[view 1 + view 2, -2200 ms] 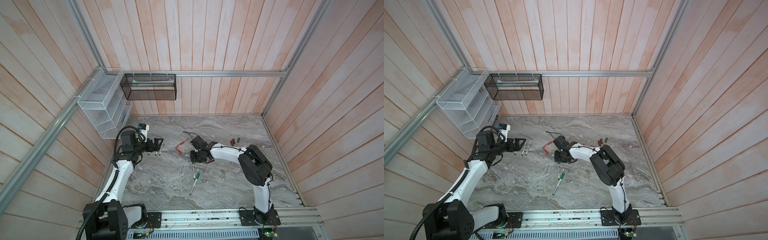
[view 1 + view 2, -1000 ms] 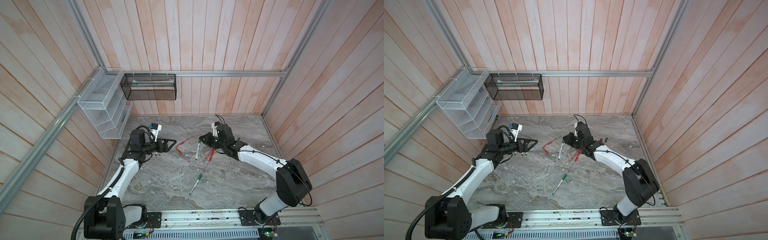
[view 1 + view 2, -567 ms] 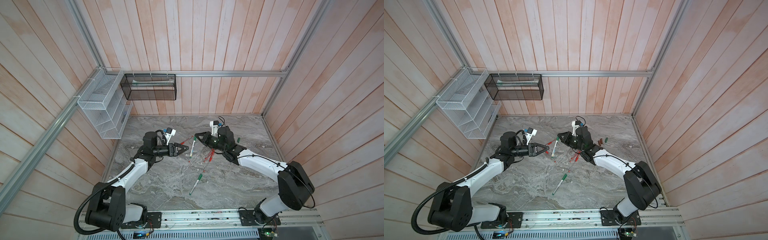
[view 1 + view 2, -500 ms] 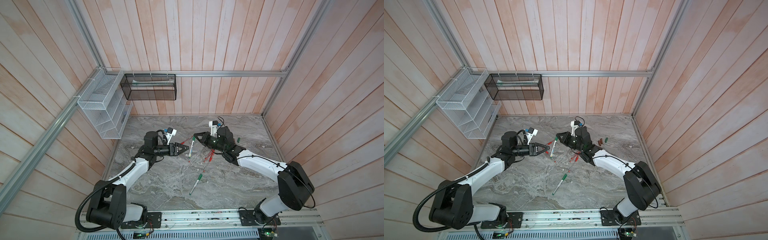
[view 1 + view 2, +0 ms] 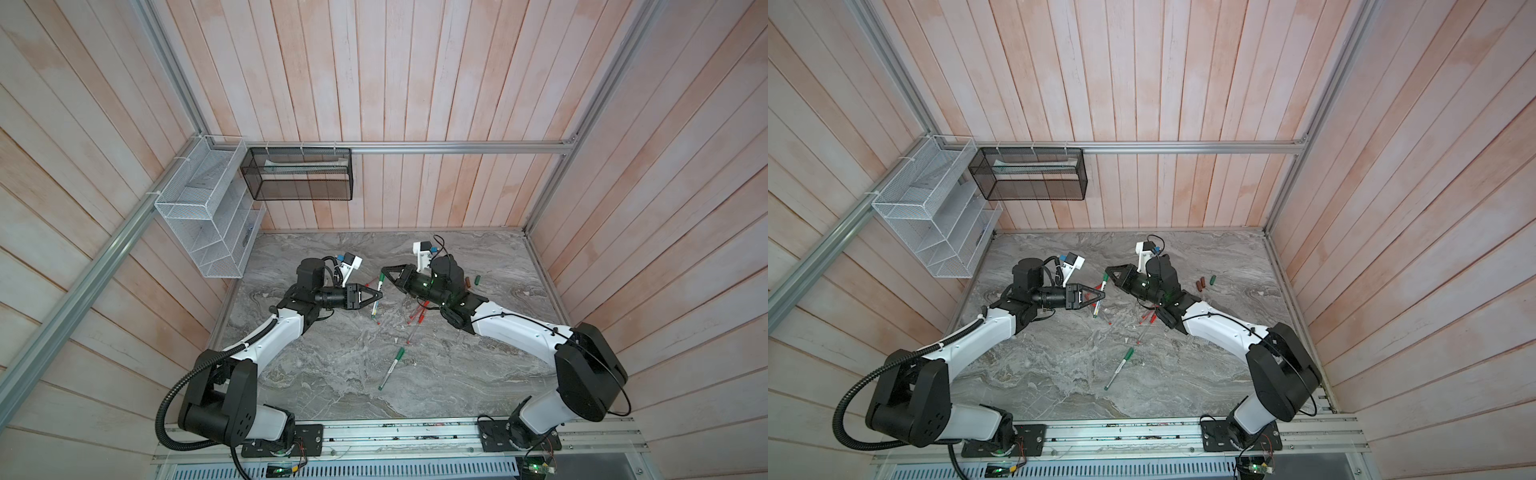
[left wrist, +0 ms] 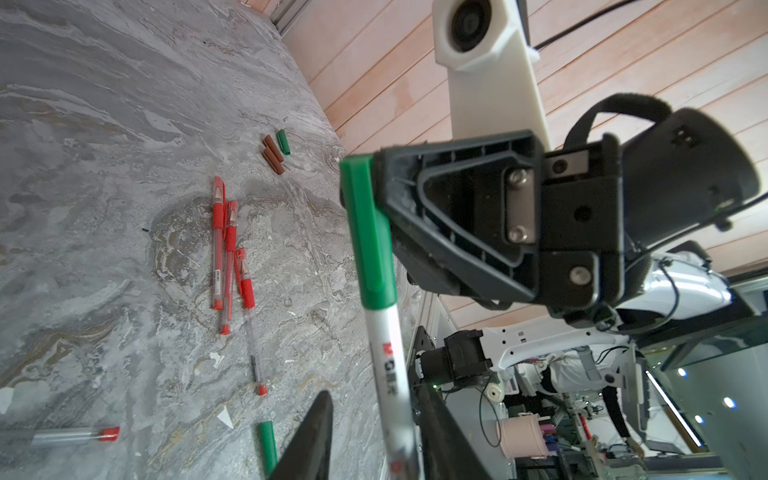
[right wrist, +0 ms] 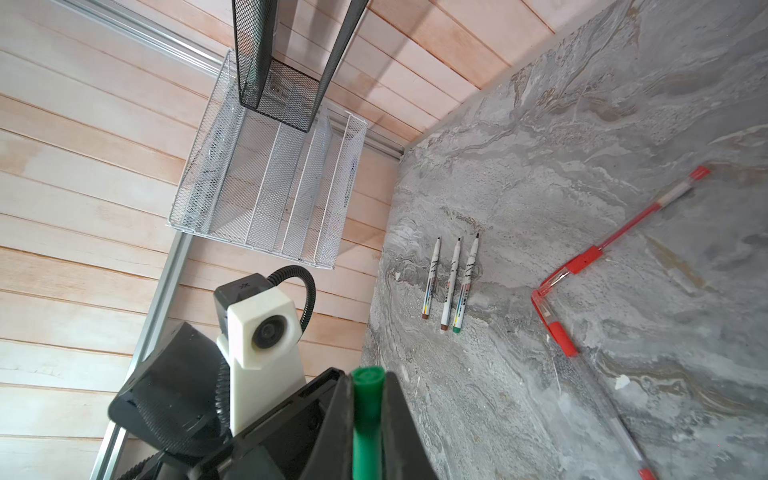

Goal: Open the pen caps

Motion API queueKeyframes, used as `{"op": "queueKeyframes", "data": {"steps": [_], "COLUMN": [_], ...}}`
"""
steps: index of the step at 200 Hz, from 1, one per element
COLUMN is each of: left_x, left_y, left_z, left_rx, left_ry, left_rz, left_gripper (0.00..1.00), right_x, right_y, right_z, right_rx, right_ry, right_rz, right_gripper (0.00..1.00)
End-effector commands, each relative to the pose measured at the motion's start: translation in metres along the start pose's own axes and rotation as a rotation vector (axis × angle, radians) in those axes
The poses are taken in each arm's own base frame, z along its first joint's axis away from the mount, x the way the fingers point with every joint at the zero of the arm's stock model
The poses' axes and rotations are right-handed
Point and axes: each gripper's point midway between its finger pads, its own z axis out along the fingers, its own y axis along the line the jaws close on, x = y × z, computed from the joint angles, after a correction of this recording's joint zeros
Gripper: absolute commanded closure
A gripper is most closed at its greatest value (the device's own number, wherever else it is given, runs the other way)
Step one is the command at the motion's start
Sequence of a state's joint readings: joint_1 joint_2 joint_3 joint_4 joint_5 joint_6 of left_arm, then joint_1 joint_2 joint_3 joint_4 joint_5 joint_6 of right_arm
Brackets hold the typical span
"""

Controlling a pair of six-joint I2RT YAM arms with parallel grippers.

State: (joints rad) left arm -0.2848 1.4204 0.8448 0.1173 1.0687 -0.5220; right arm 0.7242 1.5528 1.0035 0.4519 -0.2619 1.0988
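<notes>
Centrally, right claw clamps cap; table edges distant.

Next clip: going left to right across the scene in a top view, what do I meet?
white wire rack → left gripper → red pen cluster → brown caps → loose green cap. Left out: the right gripper and the green-capped marker it grips, which overlap the left gripper's tip.
</notes>
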Motion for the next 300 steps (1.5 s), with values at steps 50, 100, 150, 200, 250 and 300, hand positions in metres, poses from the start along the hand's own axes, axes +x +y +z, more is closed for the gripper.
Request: {"op": "queueKeyframes", "data": {"steps": [50,100,150,200,250,300], "left_x": [-0.003,0.003,-0.001,0.000,0.005,0.018], "left_y": [-0.004,-0.017,-0.018,-0.016,-0.014,-0.015], "left_z": [-0.001,-0.002,-0.001,0.000,0.000,-0.001], "left_rx": [0.001,0.065,0.073,0.077,0.073,0.077], "left_ry": [0.005,0.020,0.020,0.023,0.029,0.031], "left_rz": [0.061,0.088,0.089,0.076,0.076,0.081], "left_gripper": [0.94,0.99,1.00,1.00,1.00,1.00], "right_x": [-0.005,-0.004,0.013,0.019,0.009,-0.039], "right_y": [0.016,0.020,0.011,0.008,0.006,0.011], "right_z": [-0.005,-0.013,-0.004,0.000,-0.002,-0.021], "right_rx": [-0.098,-0.171,-0.171,-0.175,-0.173,-0.170], "right_ry": [-0.003,0.010,0.062,0.080,0.060,-0.046], "right_rz": [-0.033,-0.027,-0.003,0.010,0.006,-0.041], "right_gripper": [0.73,0.64,0.65,0.77,0.96,1.00]}}
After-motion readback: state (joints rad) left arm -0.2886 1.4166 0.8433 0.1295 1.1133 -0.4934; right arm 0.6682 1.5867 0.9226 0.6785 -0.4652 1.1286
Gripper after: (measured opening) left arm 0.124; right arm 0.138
